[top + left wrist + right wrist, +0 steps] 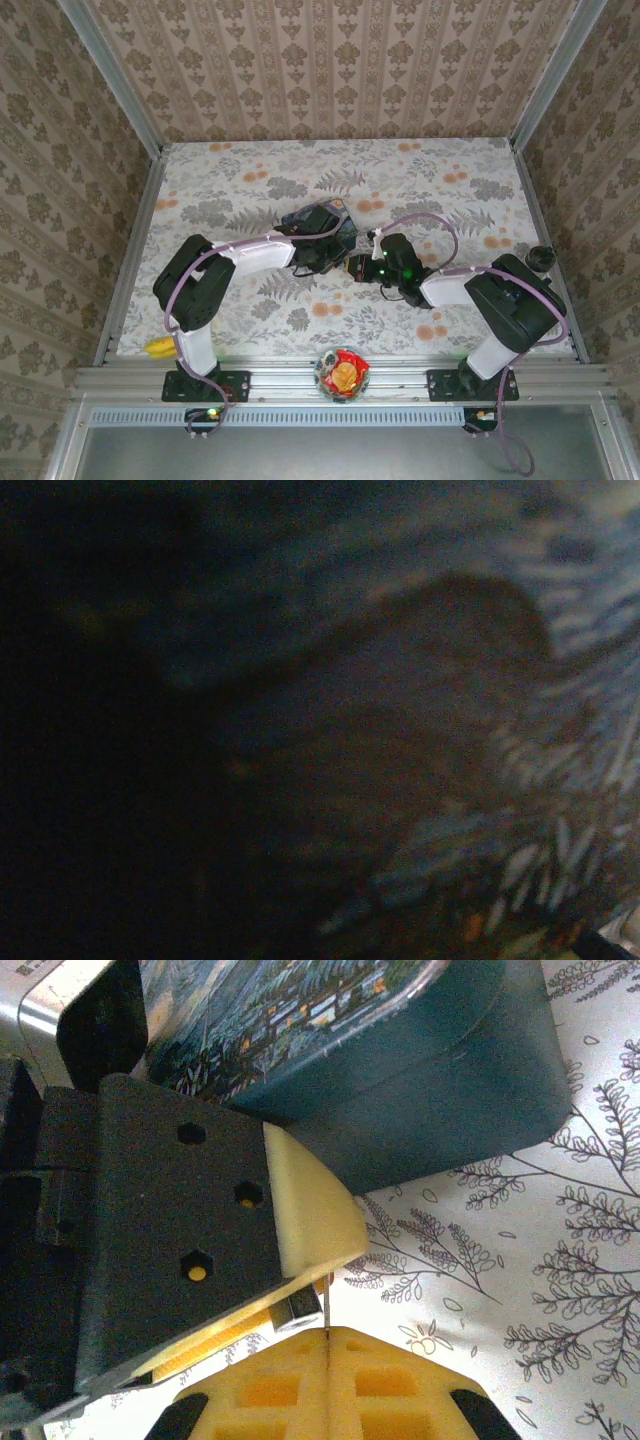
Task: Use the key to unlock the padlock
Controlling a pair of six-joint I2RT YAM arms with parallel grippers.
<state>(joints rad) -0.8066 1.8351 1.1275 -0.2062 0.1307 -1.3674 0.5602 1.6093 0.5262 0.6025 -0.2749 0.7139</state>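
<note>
My right gripper (327,1332) is shut on the key (326,1305), a thin metal blade standing up from between its yellow fingertips. The blade's tip reaches a small silvery and dark block, the padlock (296,1312). The padlock is clamped between the pads of my left gripper, and one black finger with a cream pad (305,1210) lies over it. From above, the left gripper (322,250) and right gripper (362,266) meet tip to tip at mid-table. The left wrist view is dark and blurred, pressed close to painted blue.
The blue painted box (400,1090) lies right behind the left gripper, also seen from above (338,222). A bowl of wrapped snacks (341,372) sits on the near rail. A yellow item (158,347) lies near left, and a small black object (541,258) sits at the right edge.
</note>
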